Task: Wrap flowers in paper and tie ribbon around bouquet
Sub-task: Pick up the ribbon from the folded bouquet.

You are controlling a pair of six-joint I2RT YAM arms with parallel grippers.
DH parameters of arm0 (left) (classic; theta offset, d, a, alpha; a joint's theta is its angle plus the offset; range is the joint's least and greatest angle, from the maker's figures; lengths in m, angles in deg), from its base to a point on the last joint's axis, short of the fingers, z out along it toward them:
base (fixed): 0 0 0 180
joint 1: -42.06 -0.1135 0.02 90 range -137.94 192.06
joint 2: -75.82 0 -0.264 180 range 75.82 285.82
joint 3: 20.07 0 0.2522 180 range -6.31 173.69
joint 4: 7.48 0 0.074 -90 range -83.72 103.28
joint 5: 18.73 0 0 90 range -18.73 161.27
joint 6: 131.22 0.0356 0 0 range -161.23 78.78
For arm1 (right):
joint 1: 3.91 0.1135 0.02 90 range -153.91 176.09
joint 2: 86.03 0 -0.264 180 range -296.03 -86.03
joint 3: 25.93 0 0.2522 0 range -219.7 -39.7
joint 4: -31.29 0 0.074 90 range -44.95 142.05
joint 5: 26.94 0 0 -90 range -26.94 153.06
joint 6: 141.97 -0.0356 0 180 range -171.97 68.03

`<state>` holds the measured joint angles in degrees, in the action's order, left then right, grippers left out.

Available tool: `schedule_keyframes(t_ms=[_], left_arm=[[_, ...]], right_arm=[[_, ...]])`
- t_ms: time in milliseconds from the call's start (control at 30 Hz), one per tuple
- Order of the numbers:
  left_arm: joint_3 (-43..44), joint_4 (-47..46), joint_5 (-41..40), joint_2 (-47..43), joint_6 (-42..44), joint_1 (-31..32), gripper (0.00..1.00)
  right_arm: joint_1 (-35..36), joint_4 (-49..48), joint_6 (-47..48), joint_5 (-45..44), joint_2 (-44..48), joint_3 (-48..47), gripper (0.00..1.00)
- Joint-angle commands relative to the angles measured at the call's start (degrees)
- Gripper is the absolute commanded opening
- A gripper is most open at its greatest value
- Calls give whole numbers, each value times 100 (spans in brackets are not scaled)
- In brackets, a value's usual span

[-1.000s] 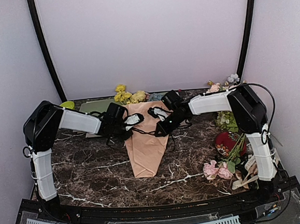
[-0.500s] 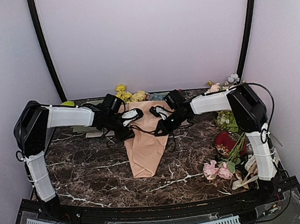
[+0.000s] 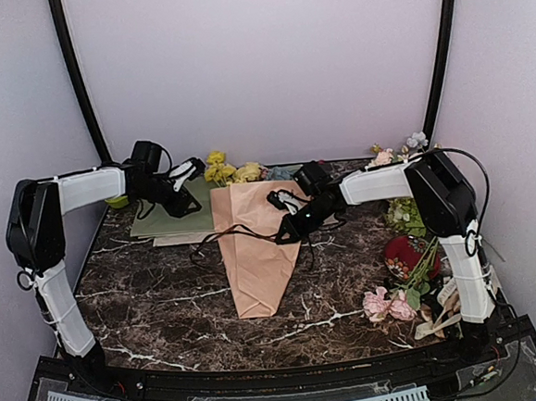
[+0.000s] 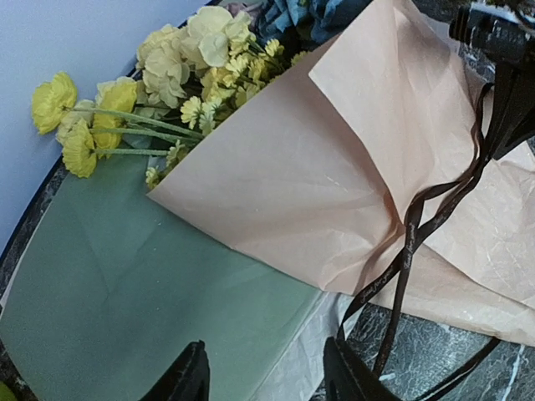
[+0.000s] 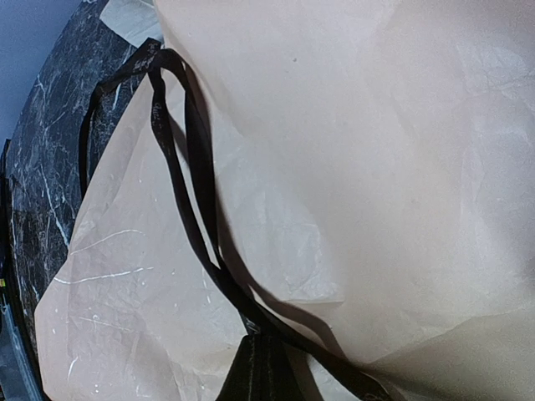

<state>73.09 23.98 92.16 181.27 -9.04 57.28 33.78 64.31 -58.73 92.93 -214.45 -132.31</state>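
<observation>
The peach paper bouquet lies on the marble worktop, with yellow flowers poking from its far, wide end. The right claw is clenched on the thin dark ribbon, which loops across the paper. The left claw hangs released and empty above the green sheet.

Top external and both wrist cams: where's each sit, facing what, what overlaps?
Top external: above, behind the robot, looking down at the table; left gripper and right gripper show.
Left wrist: over the green sheet, facing flowers and bouquet; open fingertips at bottom.
Right wrist: close on the bouquet; shut fingers pinch the ribbon.
All share bouquet and ribbon.
</observation>
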Motion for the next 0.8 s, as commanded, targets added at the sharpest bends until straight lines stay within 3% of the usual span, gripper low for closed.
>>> schedule_keyframes(t_ms=[0, 233, 367, 500, 600, 733, 767], left_arm=[[345, 755, -41, 761, 694, 143, 49], [106, 261, 21, 1050, 884, 232, 47], [-207, -280, -388, 1078, 992, 511, 49], [-235, -297, -616, 1172, 1093, 595, 43], [-221, -173, -691, 1204, 1125, 595, 29], [-75, 45, -859, 1146, 1034, 587, 2], [-41, 45, -921, 1114, 970, 594, 0]], right_arm=[[-3, -100, -54, 47, -95, 25, 0], [-2, -115, -63, 91, -132, 27, 0], [-7, -93, -64, 110, -152, 8, 0], [-8, -91, -62, 113, -139, 3, 0], [-8, -85, -73, 117, -148, -34, 0], [-8, -6, -47, 139, -137, -99, 0], [-8, 10, -30, 143, -106, -112, 0]])
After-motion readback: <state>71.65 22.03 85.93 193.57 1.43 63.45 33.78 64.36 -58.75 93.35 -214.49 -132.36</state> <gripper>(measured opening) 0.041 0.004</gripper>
